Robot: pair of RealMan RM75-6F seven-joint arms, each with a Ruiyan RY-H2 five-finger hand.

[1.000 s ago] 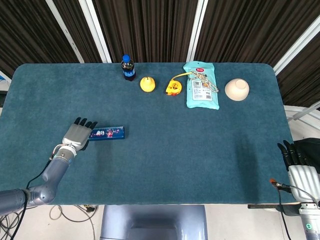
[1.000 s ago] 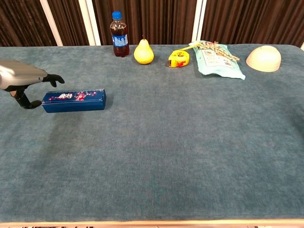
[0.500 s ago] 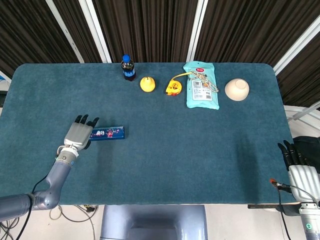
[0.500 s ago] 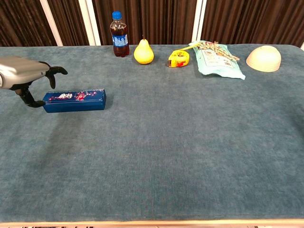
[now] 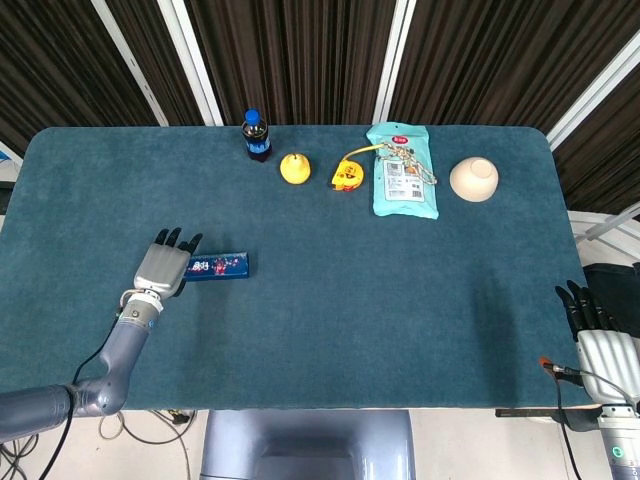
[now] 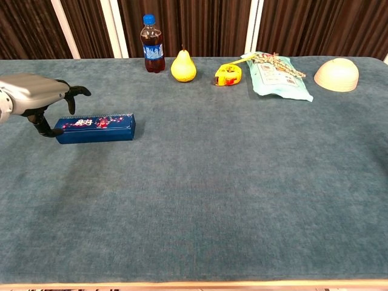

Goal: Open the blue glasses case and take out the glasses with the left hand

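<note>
- The blue glasses case [image 5: 217, 266] lies flat and closed on the table [image 5: 330, 300], toward the left edge and about midway between the near and far edges, its long side running left to right.
- The left hand [image 5: 163, 268] sits at the left end of the case, palm down, fingers apart and reaching over that end; in the chest view the thumb hangs down by the case's left end while the other fingers [image 6: 77, 93] arch above it. It holds nothing, and whether any fingertip touches the case cannot be told.
- The right hand [image 5: 598, 330] is off the table by the near right corner, fingers straight and apart, holding nothing.
- Along the far edge, from left to right, stand a cola bottle [image 5: 256, 136], a yellow pear [image 5: 294, 168], a yellow tape measure [image 5: 347, 176], a light-blue snack bag [image 5: 404, 173] lying flat, and a beige bowl [image 5: 474, 179] turned upside down.
- All of these are well apart from the case.
</note>
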